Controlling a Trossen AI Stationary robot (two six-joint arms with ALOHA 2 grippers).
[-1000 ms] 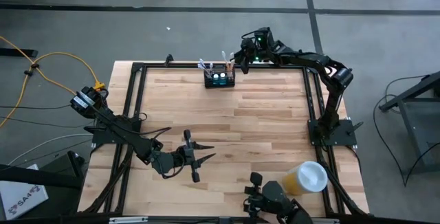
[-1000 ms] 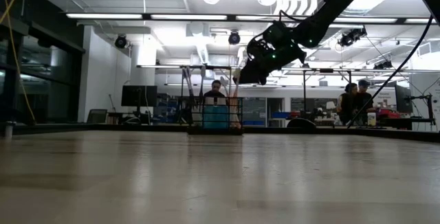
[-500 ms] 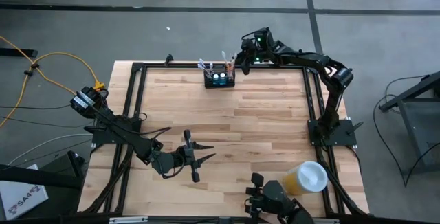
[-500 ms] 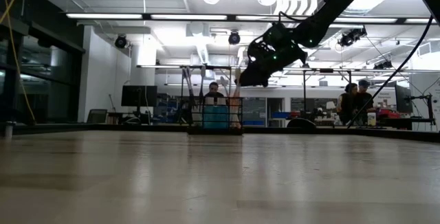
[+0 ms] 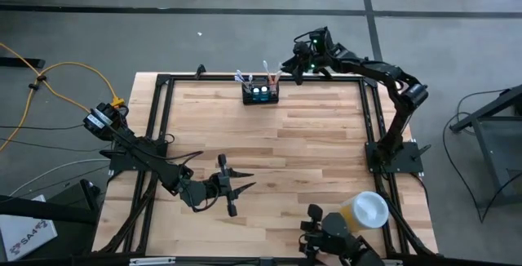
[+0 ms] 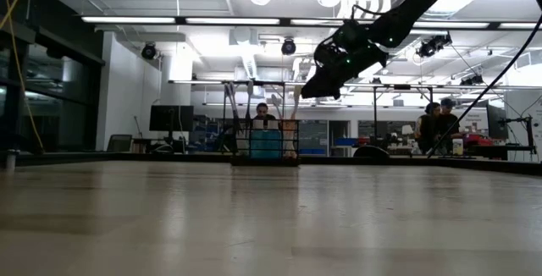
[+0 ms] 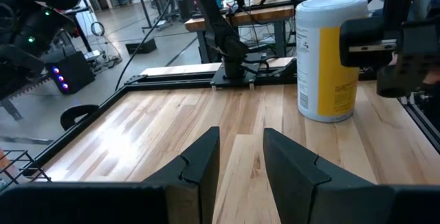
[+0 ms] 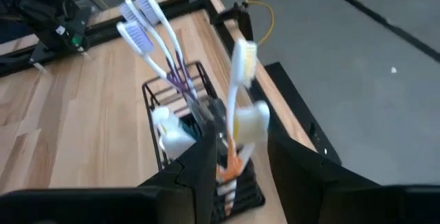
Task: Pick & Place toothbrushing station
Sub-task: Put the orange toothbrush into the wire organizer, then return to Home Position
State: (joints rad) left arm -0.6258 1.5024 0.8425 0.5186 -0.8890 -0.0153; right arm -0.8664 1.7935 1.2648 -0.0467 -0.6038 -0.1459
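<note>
Upright, toothbrushing station (image 5: pixel 260 93) lies long axis along the table's far edge.

Wood table (image 5: pixel 269 148) w/ black frame. On it: caddy (image 5: pixel 260 93) at far edge, centre; yellow cup (image 5: pixel 363 211) w/ white lid at near right corner.

The right arm reaches far out, its right hand (image 5: pixel 287 64) up in the air with fingers apart, while the left arm is held up, its left hand (image 5: pixel 238 188) open too.
</note>
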